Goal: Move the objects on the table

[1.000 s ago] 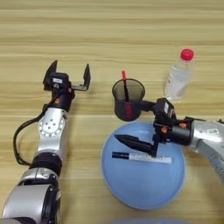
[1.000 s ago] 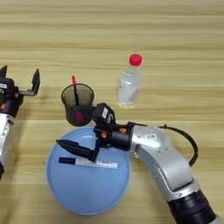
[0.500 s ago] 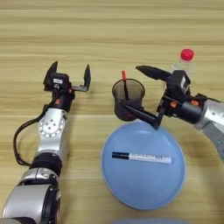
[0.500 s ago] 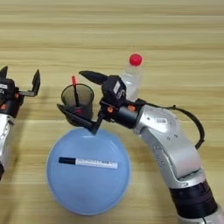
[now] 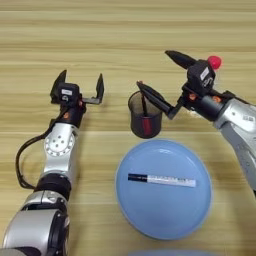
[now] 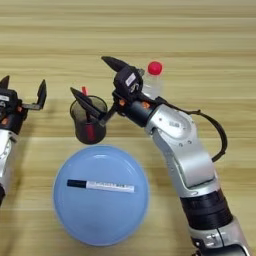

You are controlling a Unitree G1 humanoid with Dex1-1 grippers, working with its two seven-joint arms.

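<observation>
Since a second ago the right gripper (image 5: 162, 75) has risen off the blue plate (image 5: 165, 210) and now hangs above the table (image 5: 120, 25) beside the dark translucent cup (image 5: 145, 116), its two black fingers spread wide and empty. In the left eye view the white marker with black cap (image 5: 161, 179) lies alone on the plate, the slim black pen with red ends (image 5: 143, 106) stands in the cup, and the bottle (image 5: 214, 62) shows little more than its red cap behind the wrist. The left gripper (image 5: 79, 86) is parked at the left, fingers apart. In the right eye view the bottle's clear body is plainer, while the left gripper (image 6: 22, 89) sits at the picture's edge.
</observation>
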